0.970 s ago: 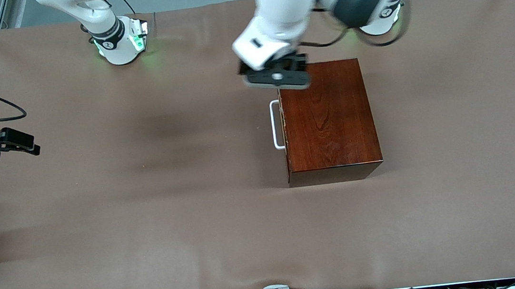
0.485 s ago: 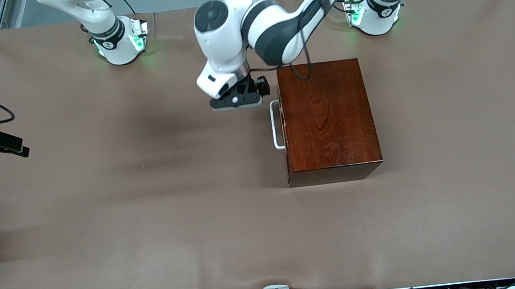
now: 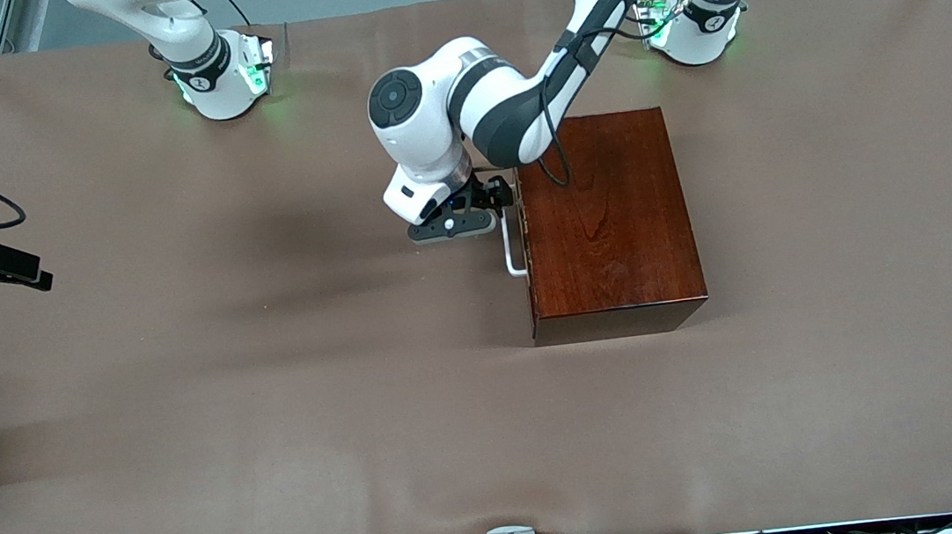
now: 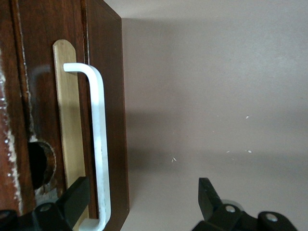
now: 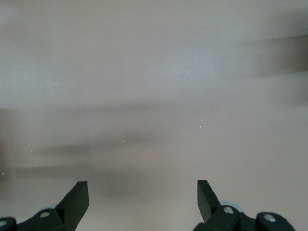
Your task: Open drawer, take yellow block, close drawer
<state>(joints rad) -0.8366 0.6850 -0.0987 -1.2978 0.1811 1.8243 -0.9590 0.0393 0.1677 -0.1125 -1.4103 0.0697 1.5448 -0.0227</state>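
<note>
Left gripper (image 3: 495, 209) low at white handle (image 3: 511, 250) of shut drawer (image 4: 67, 130), fingers spread; right gripper (image 3: 35, 280) waits at table edge, fingers spread too.

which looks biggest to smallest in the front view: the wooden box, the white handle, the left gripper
1. The wooden box, by far the largest.
2. The left gripper, open in front of the drawer.
3. The white handle, a thin bar partly hidden by the gripper, so its rank against the gripper is unsure.
</note>
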